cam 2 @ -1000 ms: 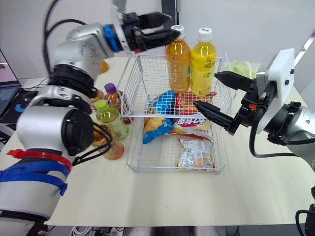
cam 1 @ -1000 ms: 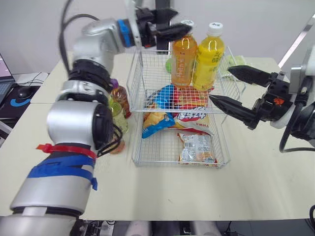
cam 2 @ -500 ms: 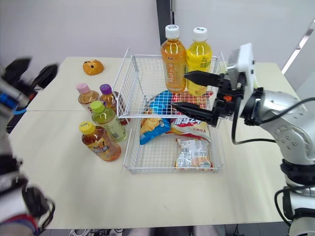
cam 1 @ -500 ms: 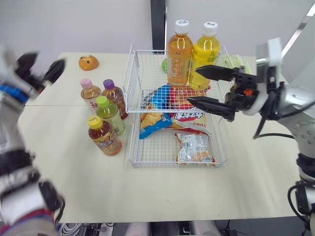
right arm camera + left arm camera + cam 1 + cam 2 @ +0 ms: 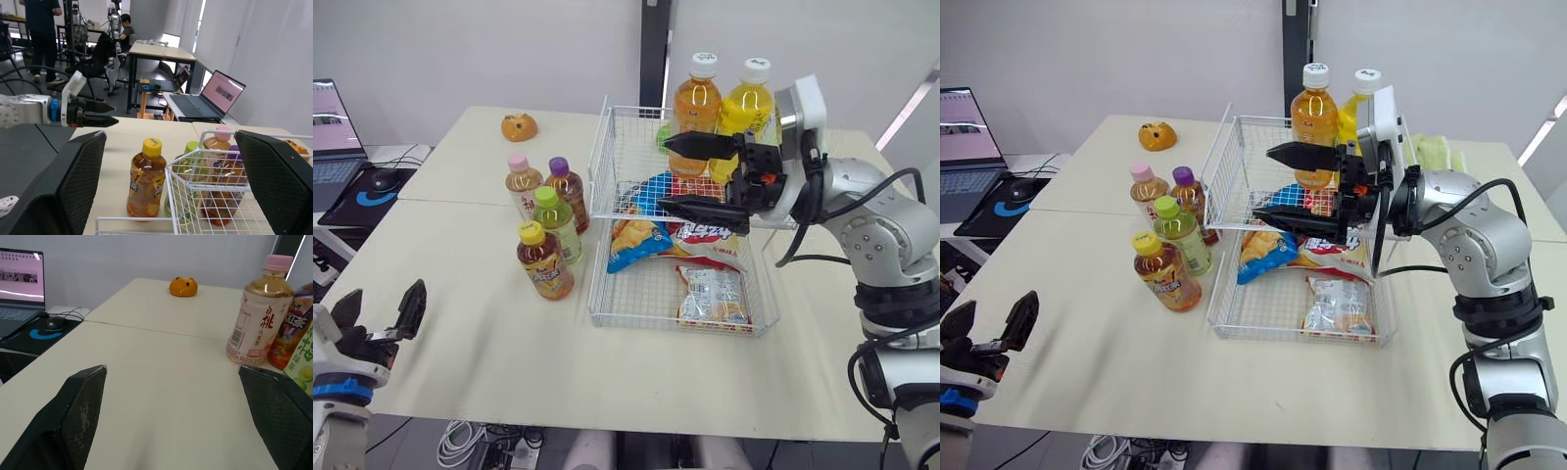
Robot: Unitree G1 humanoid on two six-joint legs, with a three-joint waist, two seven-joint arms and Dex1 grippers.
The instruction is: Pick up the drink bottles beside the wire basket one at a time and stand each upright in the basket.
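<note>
Several drink bottles stand left of the wire basket (image 5: 607, 318): pink cap (image 5: 520, 184), purple cap (image 5: 567, 191), green cap (image 5: 555, 225) and yellow cap (image 5: 544, 260). An orange bottle (image 5: 696, 108) and a yellow bottle (image 5: 747, 103) stand upright at the basket's back. My right gripper (image 5: 664, 172) hovers open over the basket's middle, pointing toward the outside bottles, nothing between its fingers. My left gripper (image 5: 380, 302) is open and empty off the table's front left corner, far from the bottles. The left wrist view has the pink-cap bottle (image 5: 259, 316) ahead.
Snack bags (image 5: 710, 294) lie in the basket. An orange toy (image 5: 519, 126) sits at the table's back left. A laptop (image 5: 333, 117) and mouse (image 5: 382, 179) are on a side desk to the left. People (image 5: 44, 29) stand far behind in the right wrist view.
My left arm has swung from above the basket's back down to the table's front left corner. My right gripper has moved left over the basket. The camera has shifted.
</note>
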